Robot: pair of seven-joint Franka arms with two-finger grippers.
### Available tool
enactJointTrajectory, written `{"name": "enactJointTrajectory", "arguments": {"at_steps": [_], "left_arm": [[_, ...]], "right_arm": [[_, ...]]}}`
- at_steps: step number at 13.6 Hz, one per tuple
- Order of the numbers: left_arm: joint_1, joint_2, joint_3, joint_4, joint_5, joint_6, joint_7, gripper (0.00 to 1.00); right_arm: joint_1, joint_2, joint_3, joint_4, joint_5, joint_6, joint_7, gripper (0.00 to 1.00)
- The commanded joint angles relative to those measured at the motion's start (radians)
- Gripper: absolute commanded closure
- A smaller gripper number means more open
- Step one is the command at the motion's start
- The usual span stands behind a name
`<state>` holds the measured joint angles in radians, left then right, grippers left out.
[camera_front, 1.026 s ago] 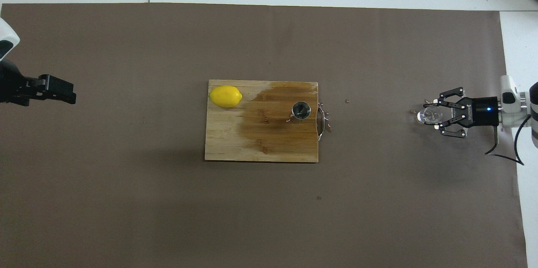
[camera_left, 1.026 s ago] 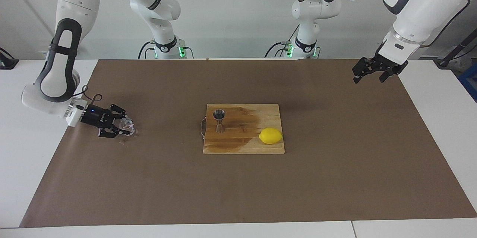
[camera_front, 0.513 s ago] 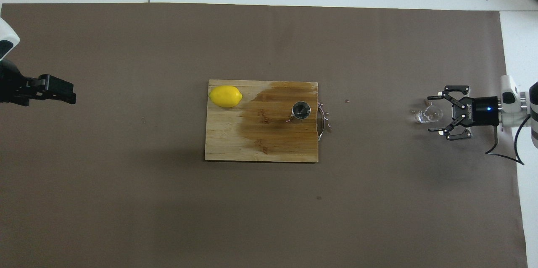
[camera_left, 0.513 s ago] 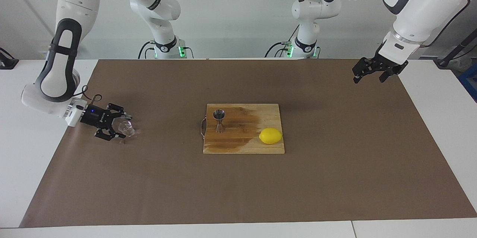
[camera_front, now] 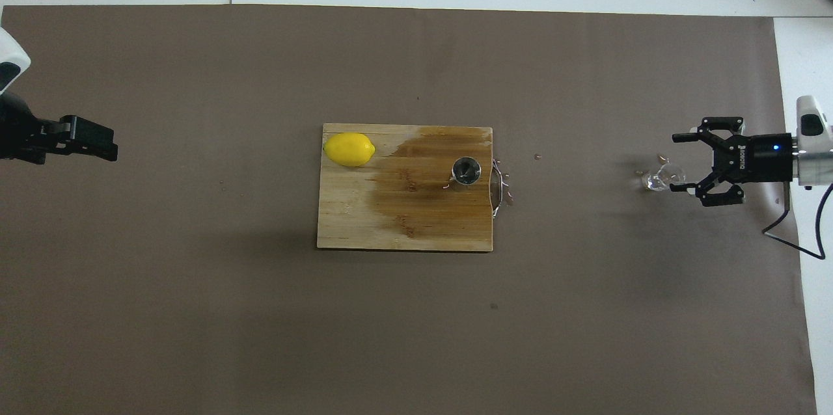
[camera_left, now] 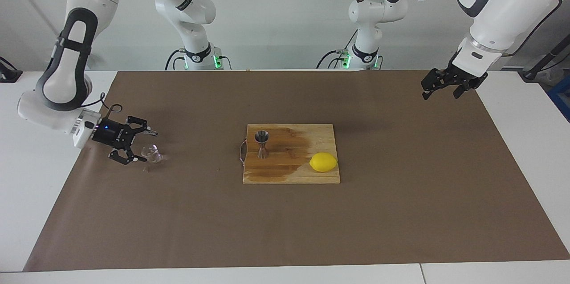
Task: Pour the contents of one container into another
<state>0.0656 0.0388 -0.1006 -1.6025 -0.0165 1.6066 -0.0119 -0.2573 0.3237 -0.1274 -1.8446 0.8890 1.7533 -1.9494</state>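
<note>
Brown paper (camera_left: 401, 213) covered the table. Right gripper (camera_left: 141, 145): fingers spread wide, empty, just beside the glass cup (camera_left: 151, 153). Cup: on the paper, well apart from the board (camera_left: 291, 172), toward the right arm's end. Jigger (camera_left: 262, 144): upright on the board's wet patch; lemon (camera_left: 323, 162) on the same board. Left gripper (camera_left: 441, 88): open, empty, waiting over the paper's edge. Step judged: cup set down, pour apparently done. Next: right arm withdraws clear of the cup.
</note>
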Motion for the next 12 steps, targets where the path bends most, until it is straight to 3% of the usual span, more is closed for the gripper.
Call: {"name": "enactJointTrajectory", "arguments": {"at_steps": [1, 5, 12], "left_arm": [[0.006, -0.025, -0.004, -0.022, 0.010, -0.008, 0.001, 0.00], [0.006, -0.025, -0.004, -0.022, 0.010, -0.008, 0.000, 0.00], [0.006, -0.025, -0.004, -0.022, 0.010, -0.008, 0.000, 0.00]], "right_arm": [[0.058, -0.090, 0.003, -0.003, -0.022, 0.012, 0.267, 0.00], [0.151, -0.133, 0.006, 0.105, -0.304, 0.055, 0.718, 0.00], [0.340, -0.157, 0.006, 0.105, -0.718, 0.253, 1.506, 0.00]]}}
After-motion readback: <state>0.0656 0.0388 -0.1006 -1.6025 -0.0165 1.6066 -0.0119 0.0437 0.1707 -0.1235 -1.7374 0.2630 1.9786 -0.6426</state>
